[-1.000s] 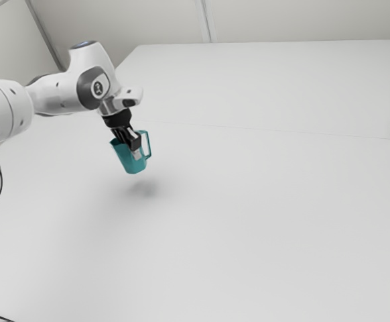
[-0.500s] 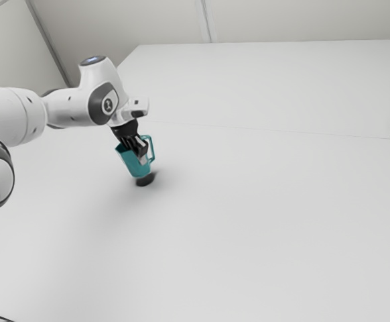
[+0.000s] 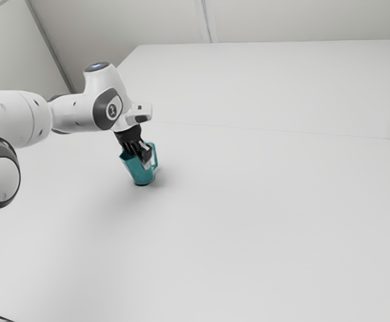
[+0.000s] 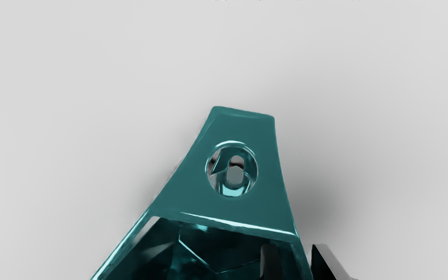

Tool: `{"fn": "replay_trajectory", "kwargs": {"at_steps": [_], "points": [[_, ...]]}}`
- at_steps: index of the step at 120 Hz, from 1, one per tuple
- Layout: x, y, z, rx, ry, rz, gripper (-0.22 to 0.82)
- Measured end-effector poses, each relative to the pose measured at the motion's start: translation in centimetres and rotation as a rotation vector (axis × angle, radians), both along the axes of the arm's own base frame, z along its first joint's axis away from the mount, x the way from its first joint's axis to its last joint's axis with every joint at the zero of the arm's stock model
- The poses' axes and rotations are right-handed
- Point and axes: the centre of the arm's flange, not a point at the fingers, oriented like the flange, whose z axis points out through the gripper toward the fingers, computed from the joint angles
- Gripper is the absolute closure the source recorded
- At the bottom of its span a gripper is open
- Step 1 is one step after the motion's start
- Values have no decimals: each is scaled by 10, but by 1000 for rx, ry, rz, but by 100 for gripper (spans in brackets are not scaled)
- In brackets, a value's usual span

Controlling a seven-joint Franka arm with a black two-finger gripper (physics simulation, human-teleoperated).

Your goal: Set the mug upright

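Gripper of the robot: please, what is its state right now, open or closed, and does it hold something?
Gripper: closed on the wall of the teal mug, one of the fingers inside, the other outside.

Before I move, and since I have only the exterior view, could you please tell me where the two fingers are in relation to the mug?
Observer: In the wrist view, one finger is inside the mug and the other is outside, with the wall between them.
Operator: Thank you. Does the handle have any opening in its top?
Observer: Yes, the flat top of the handle has a round hole through it, and neither finger is in that hole.
Operator: And is the outside finger well away from the handle?
Observer: No, its tip stands close to the corner where the handle meets the rim.
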Motion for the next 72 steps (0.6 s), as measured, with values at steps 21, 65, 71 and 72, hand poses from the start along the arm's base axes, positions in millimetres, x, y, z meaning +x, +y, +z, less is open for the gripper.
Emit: {"fn": "replay_trajectory", "kwargs": {"at_steps": [21, 65, 71, 72], "points": [[1, -1, 8, -5, -12, 4, 29], [-50, -41, 195, -16, -121, 13, 5], [-55, -47, 201, -25, -92, 25, 4], [-56, -47, 201, -26, -87, 28, 4]]}}
